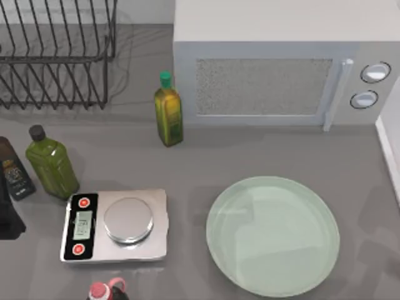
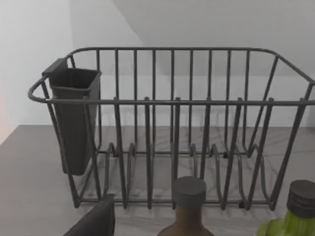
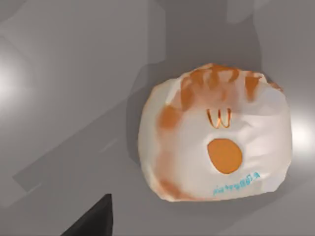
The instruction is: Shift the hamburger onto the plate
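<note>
The hamburger (image 3: 214,135) is a small round bun, whitish with tan-orange patches and an orange logo. It lies on the grey table close below my right wrist camera. A dark part of my right gripper (image 3: 91,219) sits at the edge of that view, apart from the hamburger. The plate (image 1: 273,235) is large, round, pale mint-green and glossy, and lies bare at the front right of the table. My left gripper (image 2: 93,221) stays parked at the table's left edge, facing the dish rack.
A microwave (image 1: 281,62) stands at the back right and a wire dish rack (image 1: 56,56) at the back left. An oil bottle (image 1: 168,112), a green bottle (image 1: 51,164), a dark bottle (image 1: 14,169), a steel scale (image 1: 115,225) and a red-capped bottle (image 1: 106,292) occupy the left half.
</note>
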{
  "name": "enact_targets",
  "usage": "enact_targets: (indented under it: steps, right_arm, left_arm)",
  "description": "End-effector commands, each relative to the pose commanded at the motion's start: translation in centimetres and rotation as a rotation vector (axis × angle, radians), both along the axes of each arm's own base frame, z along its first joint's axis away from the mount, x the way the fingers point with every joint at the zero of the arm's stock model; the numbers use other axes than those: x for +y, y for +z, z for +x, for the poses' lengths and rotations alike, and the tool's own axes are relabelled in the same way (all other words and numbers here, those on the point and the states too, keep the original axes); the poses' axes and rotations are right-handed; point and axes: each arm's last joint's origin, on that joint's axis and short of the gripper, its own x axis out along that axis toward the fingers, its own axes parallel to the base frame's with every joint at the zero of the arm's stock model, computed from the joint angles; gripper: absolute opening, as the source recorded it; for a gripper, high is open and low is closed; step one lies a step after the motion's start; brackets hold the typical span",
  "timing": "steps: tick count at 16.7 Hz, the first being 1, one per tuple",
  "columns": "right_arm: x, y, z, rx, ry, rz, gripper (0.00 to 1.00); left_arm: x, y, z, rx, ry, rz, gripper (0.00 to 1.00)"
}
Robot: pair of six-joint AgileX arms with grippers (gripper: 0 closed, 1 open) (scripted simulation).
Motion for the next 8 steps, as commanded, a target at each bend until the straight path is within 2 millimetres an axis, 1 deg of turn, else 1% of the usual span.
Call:
enact_targets:
  steps: [3,8]
  right_arm:
    - [0.07,-0.08,0.74,0.061,0.048,-0.004,1.0]
    - [0.0,-0.17,0.69,0.059,0.044,-0.004,1.0]
  left_arm:
    - [0.0,0.0,0.0,0.0,0.0,0.0,1.0]
    - [0.0,0.0,0.0,0.0,0.0,0.0,1.0]
